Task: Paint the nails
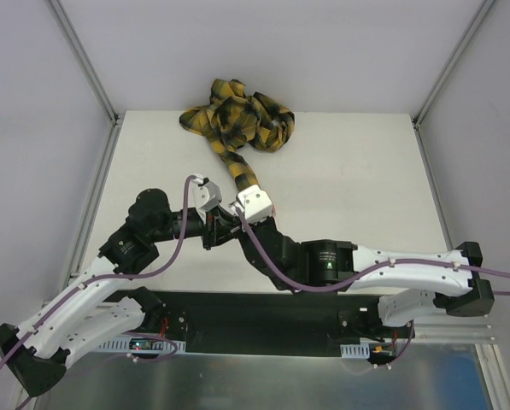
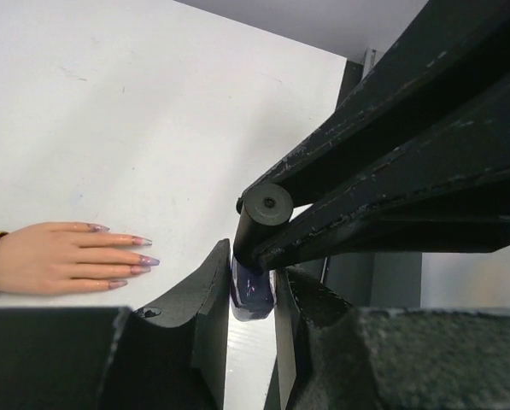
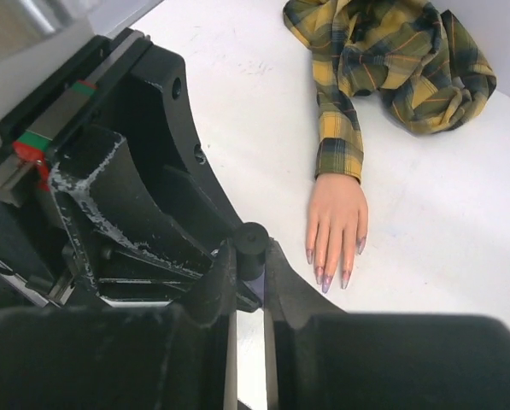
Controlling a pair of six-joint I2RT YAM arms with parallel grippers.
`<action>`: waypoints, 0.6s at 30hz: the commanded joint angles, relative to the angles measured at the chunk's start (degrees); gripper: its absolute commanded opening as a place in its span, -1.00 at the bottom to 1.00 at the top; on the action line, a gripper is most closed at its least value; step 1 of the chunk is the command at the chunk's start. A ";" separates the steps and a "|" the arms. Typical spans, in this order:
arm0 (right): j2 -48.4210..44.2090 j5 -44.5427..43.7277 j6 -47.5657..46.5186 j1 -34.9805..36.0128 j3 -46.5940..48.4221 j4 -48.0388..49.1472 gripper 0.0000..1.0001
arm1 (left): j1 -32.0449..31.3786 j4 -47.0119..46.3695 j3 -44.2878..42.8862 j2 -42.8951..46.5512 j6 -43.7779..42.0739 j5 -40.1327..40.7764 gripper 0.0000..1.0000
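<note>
The peach mannequin hand point(image 2: 58, 256) lies flat on the white table, and its pinkish-purple nails point(image 2: 140, 257) point toward my grippers. It also shows in the right wrist view point(image 3: 336, 220), with its nails point(image 3: 326, 278) and plaid sleeve point(image 3: 340, 137). My left gripper point(image 2: 253, 275) is shut on a small dark purple bottle point(image 2: 253, 297). My right gripper point(image 3: 250, 266) is nearly shut at the bottle's black cap point(image 3: 253, 243), which also shows in the left wrist view point(image 2: 265, 212). In the top view both grippers meet point(image 1: 223, 224) just in front of the sleeve end and hide the hand.
The yellow-black plaid sleeve point(image 1: 237, 120) lies bunched at the table's far edge and trails down toward the grippers. Metal frame posts point(image 1: 88, 64) stand at the back corners. The white tabletop point(image 1: 357, 171) stretches to the right.
</note>
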State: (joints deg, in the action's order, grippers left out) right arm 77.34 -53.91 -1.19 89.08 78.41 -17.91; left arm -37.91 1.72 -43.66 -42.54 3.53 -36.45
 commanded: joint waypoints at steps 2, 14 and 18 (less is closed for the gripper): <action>-5.43 0.36 -0.98 -2.15 -0.27 -5.12 -0.49 | 1.08 -2.86 -0.99 -0.43 -0.45 4.03 -1.00; -18.63 65.29 -9.79 -23.85 -7.22 -1.78 0.31 | 1.08 -4.26 -3.01 -5.08 1.39 -21.97 -1.00; -16.70 79.55 -9.62 -28.69 -7.57 2.51 0.31 | 0.82 -7.69 -2.66 -5.80 4.29 -30.51 -1.00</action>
State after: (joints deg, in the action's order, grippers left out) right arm 58.50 1.21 -9.04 63.46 71.79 -21.10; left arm -37.04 -0.19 -44.14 -48.12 4.97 -54.02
